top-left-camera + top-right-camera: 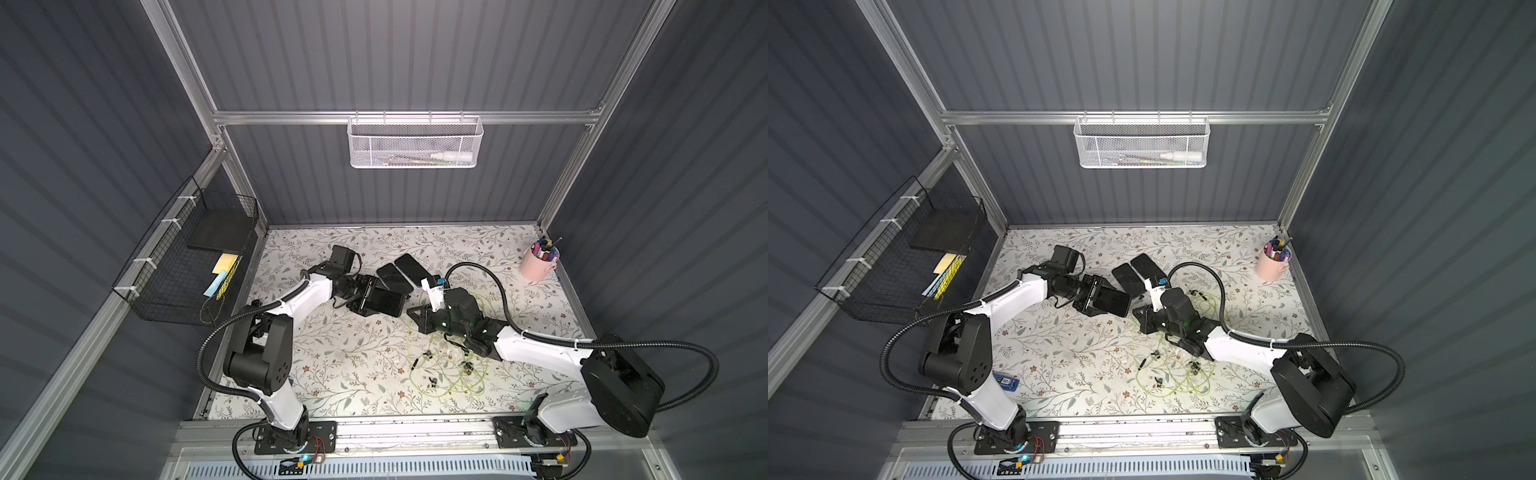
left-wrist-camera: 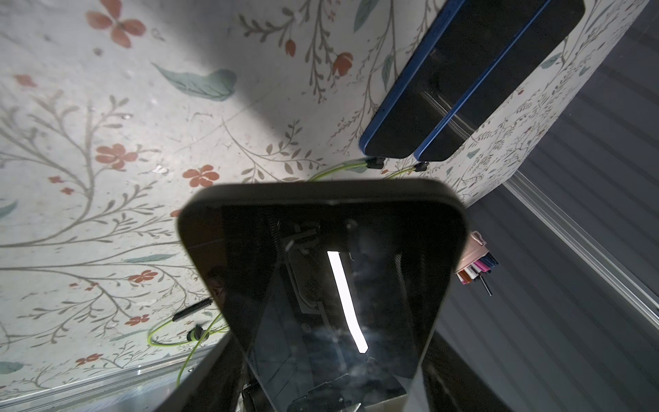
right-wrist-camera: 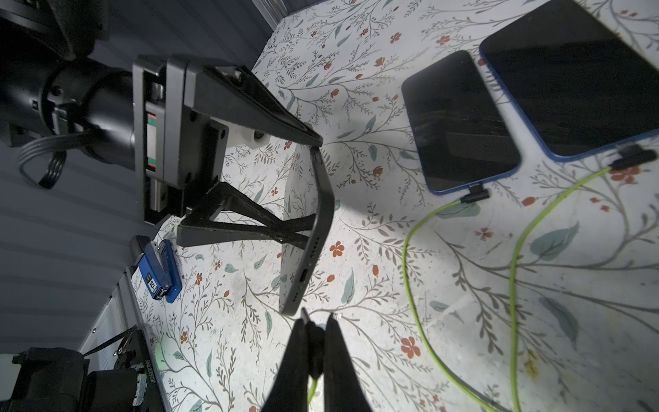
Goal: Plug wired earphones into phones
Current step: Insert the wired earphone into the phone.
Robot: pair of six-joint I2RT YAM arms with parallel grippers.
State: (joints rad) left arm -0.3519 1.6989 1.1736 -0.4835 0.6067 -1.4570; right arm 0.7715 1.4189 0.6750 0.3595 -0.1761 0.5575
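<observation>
Phones of the task are in two places. The first phone (image 3: 460, 121) and the second phone (image 3: 577, 71), both with blue edges, lie flat and side by side on the floral table cover (image 1: 332, 374), screens up, toward its far side. A black plug (image 3: 474, 194) sits in the short edge of the first; another plug (image 3: 634, 158) sits in that of the second; yellow-green cables (image 3: 406, 249) run away from both.

The third phone (image 2: 321, 285) is grasped by the left gripper (image 3: 310, 189); its jaws stand wide and press on the two long sides; the short edge with the open port points toward the right gripper (image 3: 318, 326). This gripper is clenched on a free plug (image 3: 305, 315); the tip of the plug is just beside the corner of that edge, a little off the port, not inserted; whether it touches the phone I cannot tell.

More of the earphones (image 1: 449, 374) lie in loose loops on the cover beside the right arm; a pink cup (image 1: 539, 262) with pens stands in the far right corner.
</observation>
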